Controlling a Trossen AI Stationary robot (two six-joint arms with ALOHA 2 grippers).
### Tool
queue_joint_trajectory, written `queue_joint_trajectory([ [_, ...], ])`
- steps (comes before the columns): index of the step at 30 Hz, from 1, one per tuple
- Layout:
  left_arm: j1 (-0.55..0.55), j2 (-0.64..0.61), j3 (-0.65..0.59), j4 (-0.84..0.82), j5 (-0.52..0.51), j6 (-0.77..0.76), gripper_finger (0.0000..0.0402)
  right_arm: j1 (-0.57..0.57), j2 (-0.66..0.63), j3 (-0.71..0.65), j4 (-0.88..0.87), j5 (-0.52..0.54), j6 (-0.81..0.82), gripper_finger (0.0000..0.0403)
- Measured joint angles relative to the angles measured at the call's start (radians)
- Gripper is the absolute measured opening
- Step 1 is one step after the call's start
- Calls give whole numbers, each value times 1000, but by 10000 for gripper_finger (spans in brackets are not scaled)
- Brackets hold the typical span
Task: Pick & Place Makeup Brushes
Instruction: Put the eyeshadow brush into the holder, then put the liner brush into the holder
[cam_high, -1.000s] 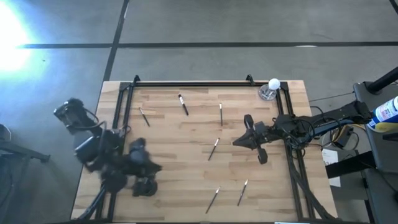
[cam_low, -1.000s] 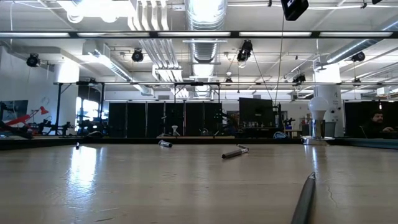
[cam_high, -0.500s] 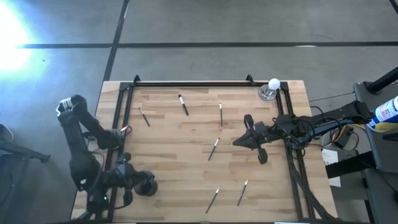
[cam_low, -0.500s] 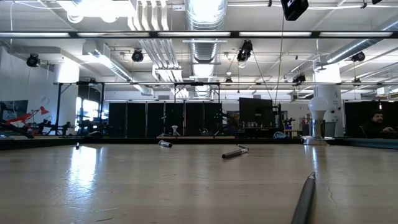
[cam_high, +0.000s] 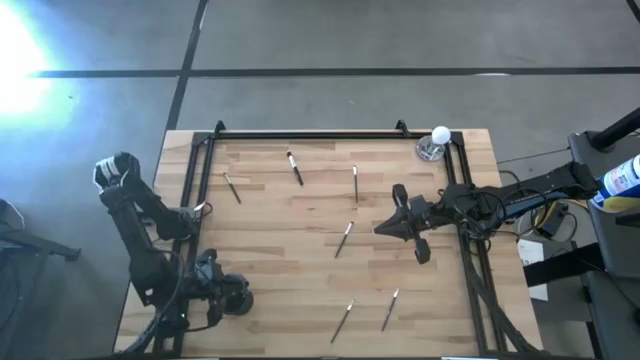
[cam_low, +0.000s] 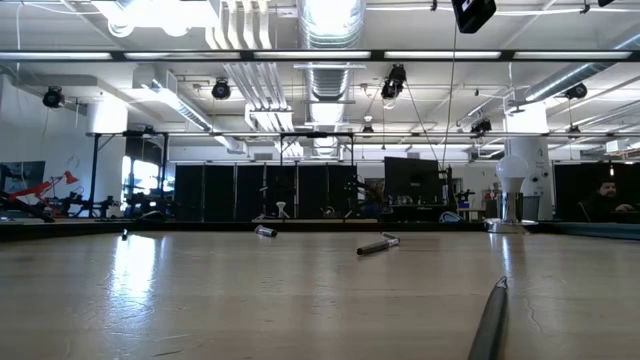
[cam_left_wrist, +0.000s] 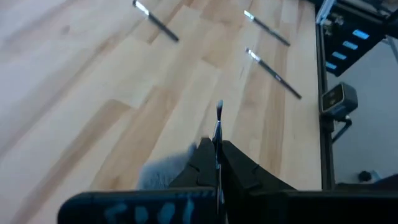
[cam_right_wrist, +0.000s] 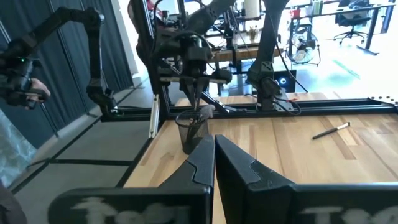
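Loose brushes (cam_high: 343, 239) are lying at 12 o'clock from the cup (cam_right_wrist: 192, 132). Left jaws are pinching one brush (cam_left_wrist: 218, 134); right jaws are shut, empty.

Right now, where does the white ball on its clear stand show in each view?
High view: white ball at the table's top right corner.
Low view: the ball stands far right, at the table's far edge.
Left wrist view: not in it.
Right wrist view: not in it.
Shared landmark: the wooden table.

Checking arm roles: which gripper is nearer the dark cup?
Left. The left gripper hangs right over the dark cup; the right gripper waits across the table.
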Motion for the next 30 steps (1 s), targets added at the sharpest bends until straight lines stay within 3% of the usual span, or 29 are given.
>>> queue_joint_trajectory([
  [7, 0, 4, -6, -2, 94, 1, 4, 0, 0, 0, 0, 0, -2, 9],
  [16, 0, 2, 0, 20, 108, -51, 78, 0, 0, 0, 0, 0, -1, 9],
  [21, 0, -19, 70, 7, 108, 19, 102, 0, 0, 0, 0, 0, 0, 9],
  [26, 39, -71, 189, 8, 17, 138, 94, 0, 0, 0, 0, 0, 0, 9],
  [30, 130, -111, 242, 19, -49, 257, 55, 0, 0, 0, 0, 0, -2, 9],
])
